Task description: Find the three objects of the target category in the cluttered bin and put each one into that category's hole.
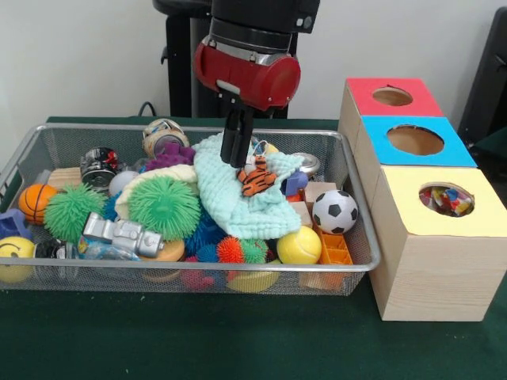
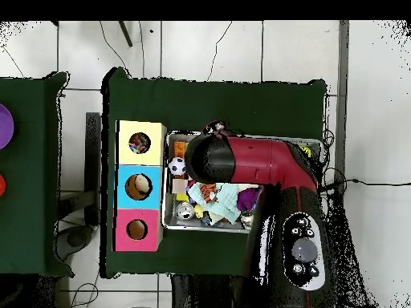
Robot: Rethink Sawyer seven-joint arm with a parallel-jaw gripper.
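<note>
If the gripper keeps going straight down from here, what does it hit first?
Most likely the bin's front edge or the toys just inside it: the gripper points down at a slight tilt, in front of the tiger toy. It is still high above them.

The silver wire-mesh bin (image 1: 360, 237) is packed wall to wall, with a pale mint knitted cloth (image 1: 238, 198) heaped across its middle, a spiky green rubber ball (image 1: 164, 206) and a silver toy robot (image 1: 123, 233) crowding its left half, and a black-and-white soccer ball (image 1: 334, 210) beside a yellow tennis ball (image 1: 299, 245) toward its right end, so no bare floor shows between them. The black gripper (image 1: 236, 158) is high up near the bin's front edge, in front of a small orange striped tiger toy (image 1: 257, 178). Just right of the bin, the three wooden boxes with red (image 1: 392, 96), blue (image 1: 415, 140) and yellow (image 1: 447, 199) tops have nothing above them, and the green table cloth (image 1: 198, 336) in front lies open.
</note>
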